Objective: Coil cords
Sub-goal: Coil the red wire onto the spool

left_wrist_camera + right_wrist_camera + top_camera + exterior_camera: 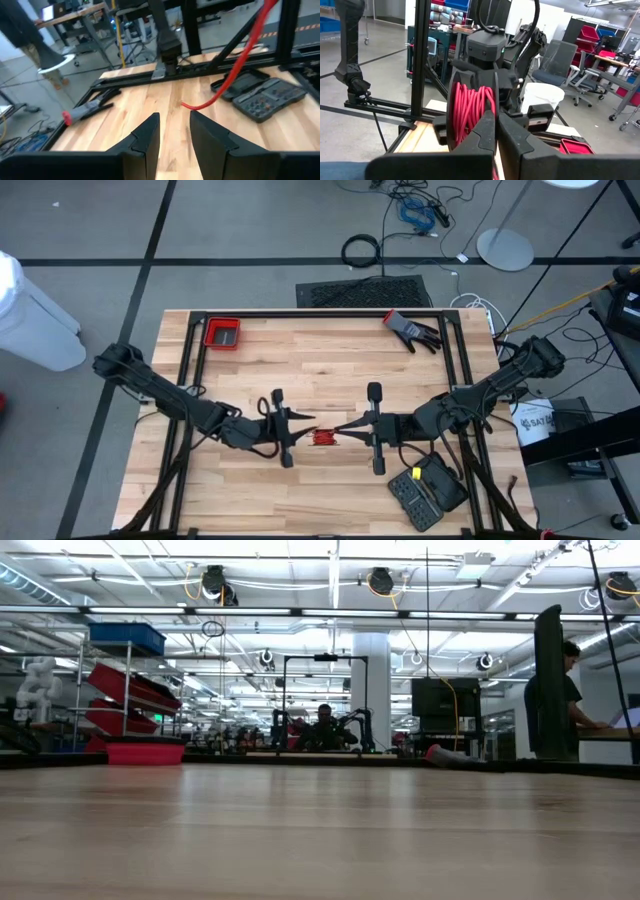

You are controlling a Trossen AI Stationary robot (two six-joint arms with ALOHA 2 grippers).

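The cords are a thin red cord [323,437], bunched in a small coil held in the air between my two grippers at the table's middle. In the right wrist view its several turns [470,107] lie between two black curved rims [451,110], right in front of my right gripper [495,116], which is shut. My left gripper [173,117] faces it from the table's left, open, with only bare wood showing between its fingers. One red strand [235,65] starts just beyond the left fingertips and rises out of that picture. Whether it touches them I cannot tell. My right gripper [340,430] meets the red coil's near side [487,102] level, coming from the table's right. A bit of red [495,171] shows in the slit between the shut fingers. The fingers themselves hide the place of contact. The coil hangs clear of the table.
A red bin [222,333] sits at the far left and a dark glove [412,330] at the far right. An open black tool case [428,490] lies near the right front. A black frame [190,360] rims the table. A person [565,690] stands beyond the table.
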